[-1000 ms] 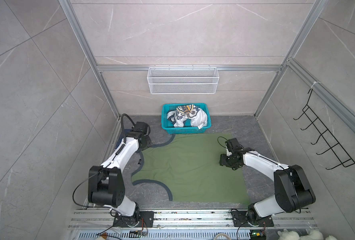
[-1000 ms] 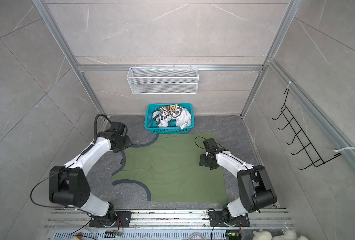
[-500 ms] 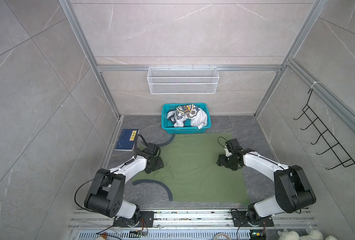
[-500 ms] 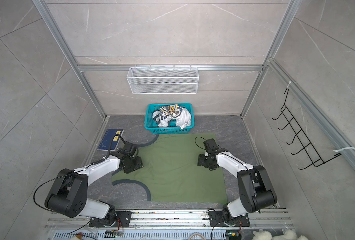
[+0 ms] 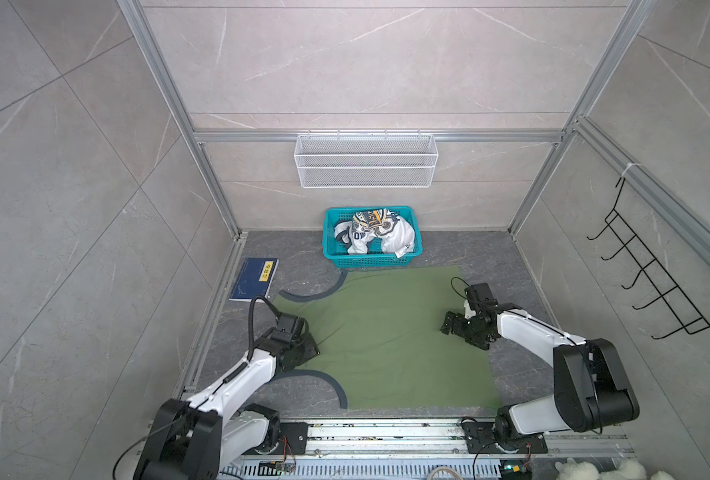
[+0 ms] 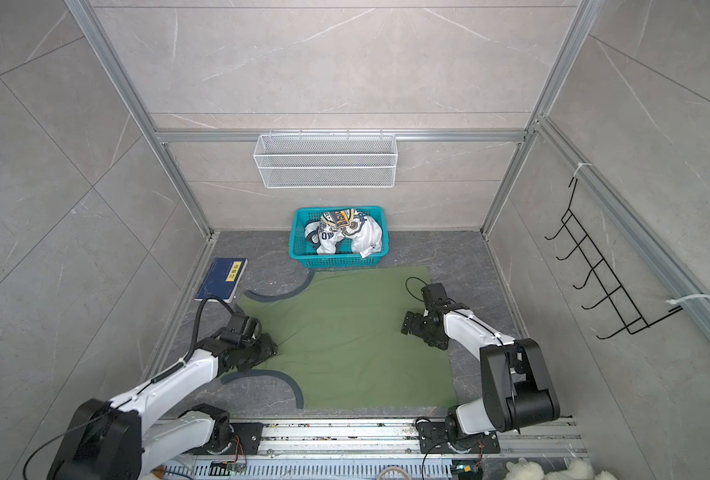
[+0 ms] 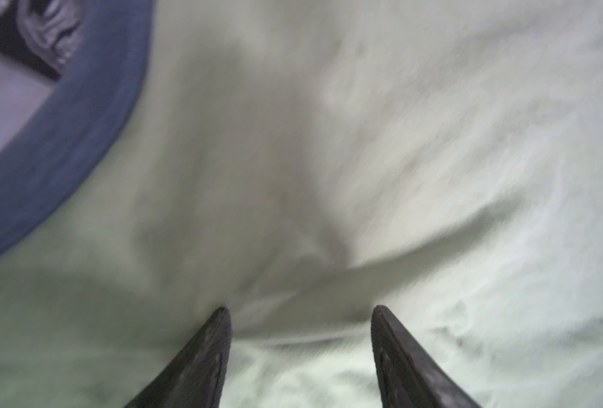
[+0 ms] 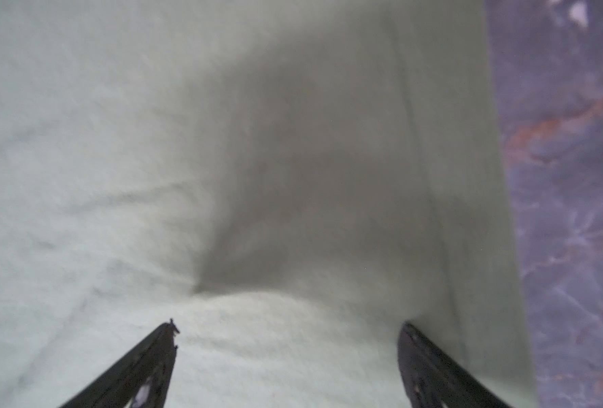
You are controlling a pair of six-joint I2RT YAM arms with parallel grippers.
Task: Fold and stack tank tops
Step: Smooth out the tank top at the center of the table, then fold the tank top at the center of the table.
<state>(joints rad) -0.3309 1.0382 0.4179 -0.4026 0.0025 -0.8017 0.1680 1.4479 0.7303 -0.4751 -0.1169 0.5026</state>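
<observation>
Swung in from the far-left corner, left gripper (image 5: 311, 350) now sits on the olive tank top (image 5: 390, 332), flat mid-floor, long axis left-right, shoulders pointing left, jaws part-open, clamping nothing; right gripper (image 5: 448, 326) gapes wide by the right hem, empty.

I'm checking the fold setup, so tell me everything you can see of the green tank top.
The olive green tank top is soft cloth, spread flat and unfolded on the dark floor, lightly wrinkled, with curved navy-grey armhole trim. Its far edge lies just before the teal basket. The left gripper and right gripper, both open, are down at its opposite sides.
</observation>
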